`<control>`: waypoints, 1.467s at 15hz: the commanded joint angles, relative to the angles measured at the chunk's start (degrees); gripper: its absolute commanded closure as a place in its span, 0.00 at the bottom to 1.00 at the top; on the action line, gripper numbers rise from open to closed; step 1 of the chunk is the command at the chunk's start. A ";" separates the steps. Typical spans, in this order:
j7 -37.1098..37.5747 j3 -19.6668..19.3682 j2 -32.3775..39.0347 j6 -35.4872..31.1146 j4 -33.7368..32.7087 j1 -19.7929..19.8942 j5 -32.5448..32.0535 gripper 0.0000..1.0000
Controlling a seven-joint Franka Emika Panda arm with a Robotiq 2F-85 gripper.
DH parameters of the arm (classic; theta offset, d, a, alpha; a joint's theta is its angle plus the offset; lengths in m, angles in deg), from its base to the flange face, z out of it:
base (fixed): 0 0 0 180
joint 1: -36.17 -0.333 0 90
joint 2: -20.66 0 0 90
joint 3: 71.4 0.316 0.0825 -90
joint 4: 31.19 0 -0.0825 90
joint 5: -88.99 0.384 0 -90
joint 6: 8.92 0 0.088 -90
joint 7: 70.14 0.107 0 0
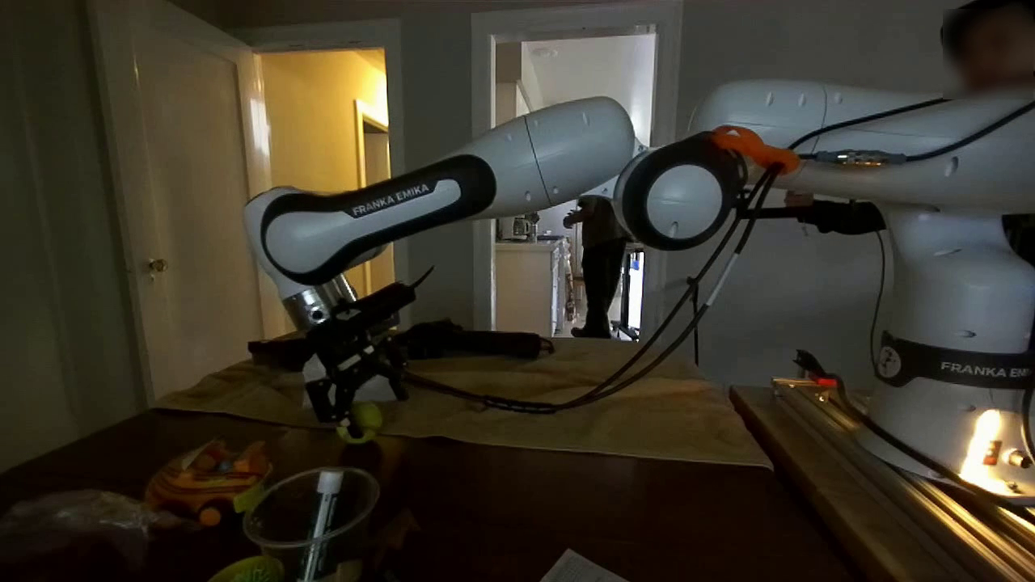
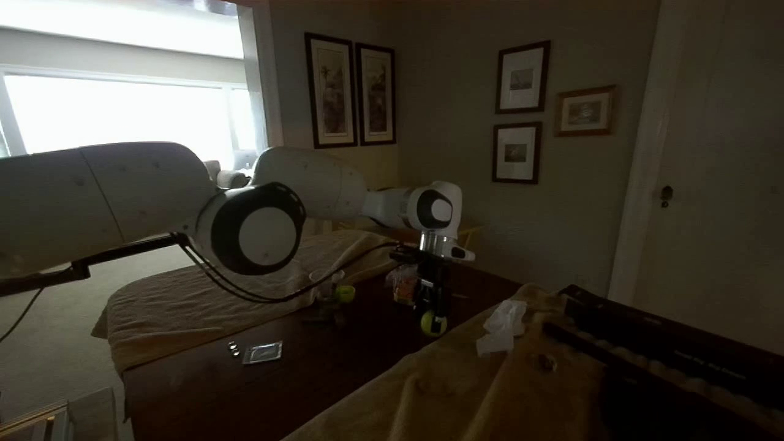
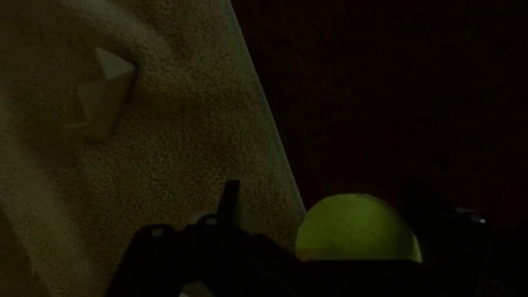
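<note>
Dark table (image 1: 501,501) and tan cloth (image 3: 189,144) lie beneath the fingers (image 3: 229,204), which stand spread wide on both sides of the yellow-green round thing (image 3: 357,231) near the cloth's edge, so the reaching seems done, the gripping not yet.

On the dark table (image 1: 582,509), a clear plastic cup (image 1: 279,525) holds a slanting tube (image 1: 322,517) with a white top. An orange toy car (image 1: 206,481), a crumpled clear bag (image 1: 89,521) and a flat silvery packet (image 2: 263,353) also sit on the table. A tan towel (image 1: 647,412) covers part of the table, carrying crumpled white tissue (image 2: 505,324) and a long black object (image 2: 674,355). Beyond the table, framed pictures (image 2: 331,90) hang on a wall (image 2: 447,92), and a person (image 1: 602,267) shows through a doorway (image 1: 483,162).
</note>
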 commanded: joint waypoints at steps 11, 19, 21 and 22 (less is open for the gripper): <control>-13.14 -0.54 1.44 -6.27 -1.32 0.00 -4.68 0.00; -21.44 -1.40 3.52 -14.18 -1.42 -0.35 -6.74 0.00; -22.49 -1.88 2.58 -15.28 -0.71 -0.50 -7.86 0.00; -22.87 -2.18 2.21 -16.16 -0.46 -0.59 -8.45 0.00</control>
